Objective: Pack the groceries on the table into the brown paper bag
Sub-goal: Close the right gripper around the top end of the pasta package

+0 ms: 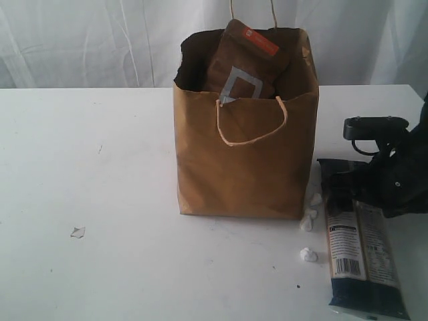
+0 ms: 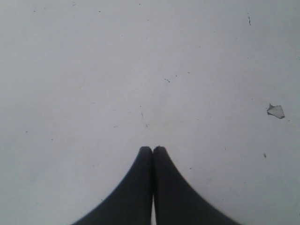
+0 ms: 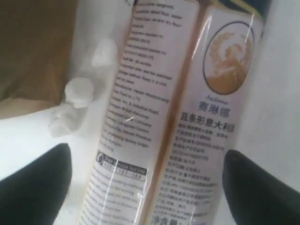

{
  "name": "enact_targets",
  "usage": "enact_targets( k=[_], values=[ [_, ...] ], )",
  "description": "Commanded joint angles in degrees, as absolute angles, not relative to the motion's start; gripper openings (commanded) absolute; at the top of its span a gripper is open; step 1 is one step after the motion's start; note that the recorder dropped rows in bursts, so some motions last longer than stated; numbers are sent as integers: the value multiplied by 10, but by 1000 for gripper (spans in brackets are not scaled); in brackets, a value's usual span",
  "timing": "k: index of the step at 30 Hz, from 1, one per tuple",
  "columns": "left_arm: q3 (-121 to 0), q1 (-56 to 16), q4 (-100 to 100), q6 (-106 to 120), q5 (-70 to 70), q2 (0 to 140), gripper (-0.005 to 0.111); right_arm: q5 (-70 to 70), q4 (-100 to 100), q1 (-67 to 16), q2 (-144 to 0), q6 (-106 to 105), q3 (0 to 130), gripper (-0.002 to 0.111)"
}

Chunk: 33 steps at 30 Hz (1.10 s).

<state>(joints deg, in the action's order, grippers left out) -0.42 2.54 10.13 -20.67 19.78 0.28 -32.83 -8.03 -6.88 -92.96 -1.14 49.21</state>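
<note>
The brown paper bag (image 1: pixel 244 160) stands upright mid-table, and a brown foil pouch (image 1: pixel 244 63) with an orange-red strip pokes out of its open top. To the bag's right, the long dark pasta packet (image 1: pixel 361 261) lies flat on the white table (image 1: pixel 100 167). My right gripper (image 1: pixel 391 177) hovers over the packet's far end. In the right wrist view it (image 3: pixel 146 151) is open, one finger on each side of the packet (image 3: pixel 178 117), with a gap at both sides. My left gripper (image 2: pixel 153 149) is shut and empty over bare table (image 2: pixel 140 56). It is out of the exterior view.
Small white crumpled bits (image 1: pixel 309 217) lie between the bag's corner and the packet, and they (image 3: pixel 77 91) show beside the bag wall (image 3: pixel 33 47) in the right wrist view. A tiny pale flake (image 1: pixel 78 232) lies on the table's left part, near my left gripper (image 2: pixel 275 111).
</note>
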Motion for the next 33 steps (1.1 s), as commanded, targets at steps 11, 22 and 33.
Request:
enact_targets(
  k=[11, 22, 33],
  values=[
    [0, 27, 101, -207, 220, 0, 0, -249, -77, -69, -1012, 5, 496, 81],
    [0, 27, 101, -208, 220, 0, 0, -253, -75, -69, -1025, -45, 496, 32],
    [0, 27, 101, -208, 220, 0, 0, -331, -57, -48, -938, -73, 500, 0]
  ],
)
